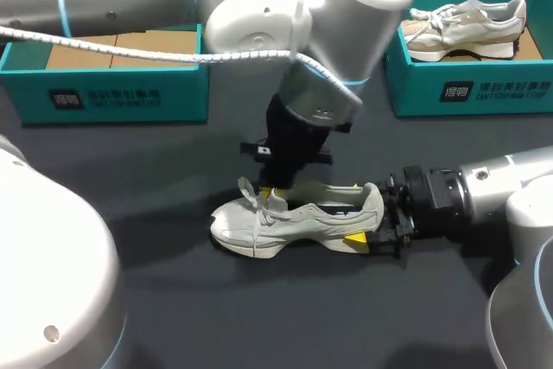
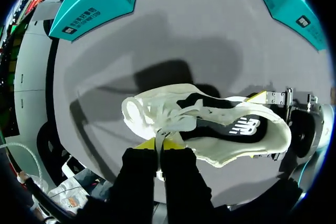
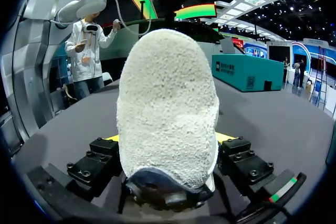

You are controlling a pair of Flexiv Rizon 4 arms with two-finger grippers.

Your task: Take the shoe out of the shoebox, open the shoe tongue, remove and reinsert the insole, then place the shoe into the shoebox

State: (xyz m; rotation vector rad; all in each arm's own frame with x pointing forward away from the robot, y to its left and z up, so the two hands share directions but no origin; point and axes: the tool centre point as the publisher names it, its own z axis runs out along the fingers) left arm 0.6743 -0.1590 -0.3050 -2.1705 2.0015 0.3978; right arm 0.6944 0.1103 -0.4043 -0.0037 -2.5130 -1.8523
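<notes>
Right now the white shoe point(image 1: 294, 218) is upright on the dark counter point(image 1: 259, 317), in front of the left box point(image 1: 104, 97) and the right box point(image 1: 471, 92). The right gripper point(image 3: 168, 145) clamps its heel from both sides. The left gripper point(image 2: 160, 144), above, is pinched tight on a white strip at the laces.

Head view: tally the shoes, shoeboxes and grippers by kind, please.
Shoeboxes: 2 (left shoebox, right shoebox, both teal)
Shoes: 2 (white shoe on the table, beige shoe in the right shoebox)
Grippers: 2 (left gripper, right gripper, both shut on the white shoe)
Total: 6
</notes>
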